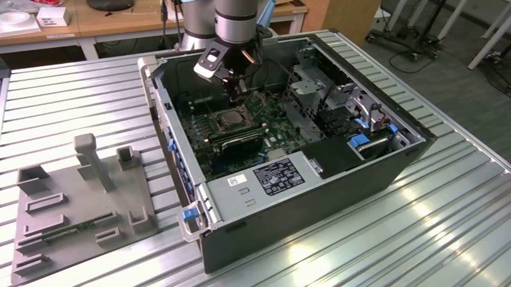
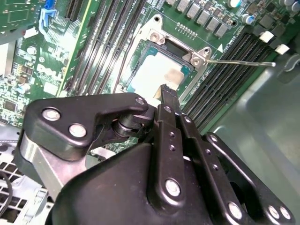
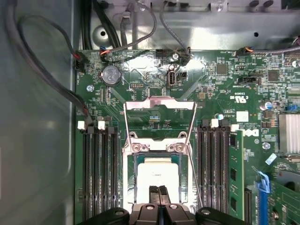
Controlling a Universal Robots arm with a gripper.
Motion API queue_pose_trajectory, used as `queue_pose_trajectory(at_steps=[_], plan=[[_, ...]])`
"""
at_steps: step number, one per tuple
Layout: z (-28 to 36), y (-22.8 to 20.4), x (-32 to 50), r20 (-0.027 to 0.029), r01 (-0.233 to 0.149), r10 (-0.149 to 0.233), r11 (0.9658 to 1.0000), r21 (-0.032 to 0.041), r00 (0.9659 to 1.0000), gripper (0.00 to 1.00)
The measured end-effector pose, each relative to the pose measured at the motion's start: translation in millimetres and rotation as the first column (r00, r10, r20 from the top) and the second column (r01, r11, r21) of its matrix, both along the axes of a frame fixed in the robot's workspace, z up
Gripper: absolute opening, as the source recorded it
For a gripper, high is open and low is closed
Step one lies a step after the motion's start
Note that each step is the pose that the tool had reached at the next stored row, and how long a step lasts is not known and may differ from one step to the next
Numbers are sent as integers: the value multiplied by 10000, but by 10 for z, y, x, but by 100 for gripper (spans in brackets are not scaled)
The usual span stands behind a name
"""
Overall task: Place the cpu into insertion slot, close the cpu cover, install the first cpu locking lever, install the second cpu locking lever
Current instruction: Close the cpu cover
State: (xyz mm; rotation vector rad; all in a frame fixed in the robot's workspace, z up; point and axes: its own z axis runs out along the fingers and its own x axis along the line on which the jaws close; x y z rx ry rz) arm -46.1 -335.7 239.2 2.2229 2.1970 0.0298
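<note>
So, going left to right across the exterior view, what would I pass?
Grey holder block → blue corner latch → cpu → printed label → blue clip.

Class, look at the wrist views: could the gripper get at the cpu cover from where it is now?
Probably yes. The gripper hangs just over the cpu, and the raised cpu cover stands right beyond it, with no cable or other part crossing the gap between them.

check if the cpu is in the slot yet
In. The cpu lies flat inside the slot, fingers shut over it.
</note>
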Motion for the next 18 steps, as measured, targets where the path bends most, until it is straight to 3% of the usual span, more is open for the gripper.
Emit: queue_pose_trajectory(at_steps=[9,18], plan=[[38,0,0,-1,0,0,10000,-2,10000,11],[186,0,0,0,0,0,10000,0,10000,11]])
